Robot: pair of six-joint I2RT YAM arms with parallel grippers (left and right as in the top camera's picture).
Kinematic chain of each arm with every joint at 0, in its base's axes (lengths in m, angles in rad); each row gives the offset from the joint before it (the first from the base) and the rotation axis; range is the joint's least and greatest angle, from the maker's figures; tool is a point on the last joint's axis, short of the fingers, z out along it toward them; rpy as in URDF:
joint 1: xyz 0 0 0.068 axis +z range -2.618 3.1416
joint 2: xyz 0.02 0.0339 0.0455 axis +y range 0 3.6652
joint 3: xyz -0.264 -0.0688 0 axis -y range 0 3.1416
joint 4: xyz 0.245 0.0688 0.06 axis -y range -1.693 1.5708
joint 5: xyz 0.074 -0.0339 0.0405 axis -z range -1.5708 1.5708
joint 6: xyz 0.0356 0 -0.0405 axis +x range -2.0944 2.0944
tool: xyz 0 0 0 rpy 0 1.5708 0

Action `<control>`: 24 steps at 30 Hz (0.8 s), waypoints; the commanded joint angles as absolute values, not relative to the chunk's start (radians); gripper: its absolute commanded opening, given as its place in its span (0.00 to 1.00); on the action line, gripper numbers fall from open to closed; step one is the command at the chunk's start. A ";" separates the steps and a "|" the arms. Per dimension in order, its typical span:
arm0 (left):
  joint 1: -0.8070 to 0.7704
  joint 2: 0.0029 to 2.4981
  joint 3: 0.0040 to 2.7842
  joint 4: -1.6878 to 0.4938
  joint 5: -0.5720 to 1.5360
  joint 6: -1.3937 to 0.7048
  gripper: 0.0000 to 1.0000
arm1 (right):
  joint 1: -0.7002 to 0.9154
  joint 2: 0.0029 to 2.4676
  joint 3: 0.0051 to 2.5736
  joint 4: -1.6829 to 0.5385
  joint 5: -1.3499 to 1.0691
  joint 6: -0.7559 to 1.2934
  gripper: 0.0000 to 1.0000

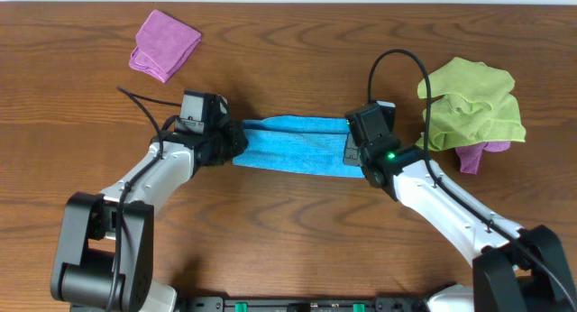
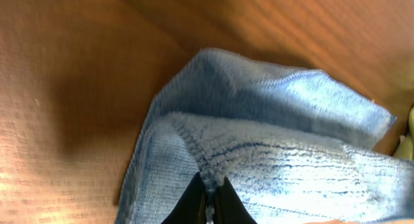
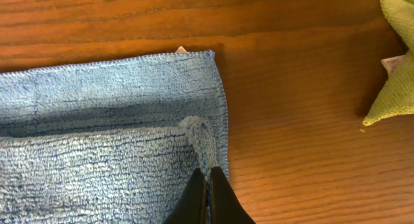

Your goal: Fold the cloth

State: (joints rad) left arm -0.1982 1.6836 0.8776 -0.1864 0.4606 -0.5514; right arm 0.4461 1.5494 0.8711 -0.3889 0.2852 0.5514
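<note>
Overhead, the tabletop (image 1: 288, 249) carries the blue cloth (image 1: 293, 148) at its centre as a narrow band, its long axis running left to right between the two arms. The left gripper (image 1: 236, 141) sits at the cloth's left short end and the right gripper (image 1: 354, 151) at its right short end, so each arm is nearest its own end. Both wrist views show the jaws pressed together on a raised ridge of an upper cloth layer. The far long edge lies flat just beyond the right pinch but rumpled beyond the left one, so the fold likely runs across the short axis.
</note>
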 commanded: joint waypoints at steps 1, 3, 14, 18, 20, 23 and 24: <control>-0.199 1.694 0.885 -0.234 0.503 -0.561 0.06 | 0.439 1.561 0.883 -0.397 0.311 0.509 0.01; -0.200 1.694 0.885 -0.268 0.495 -0.551 0.06 | 0.439 1.562 0.883 -0.397 0.311 0.507 0.01; -0.203 1.695 0.885 -0.104 0.318 -0.550 0.06 | 0.438 1.637 0.883 -0.313 0.319 0.507 0.02; -0.202 1.713 0.886 -0.043 0.284 -0.550 0.06 | 0.426 1.650 0.883 -0.271 0.379 0.506 0.01; -0.203 1.740 0.886 -0.019 0.286 -0.557 0.06 | 0.410 1.658 0.883 -0.244 0.378 0.496 0.01; -0.202 1.782 0.886 0.017 0.285 -0.558 0.06 | 0.384 1.677 0.883 -0.209 0.378 0.495 0.01; -0.202 1.799 0.887 0.036 0.286 -0.559 0.06 | 0.376 1.684 0.883 -0.192 0.378 0.488 0.01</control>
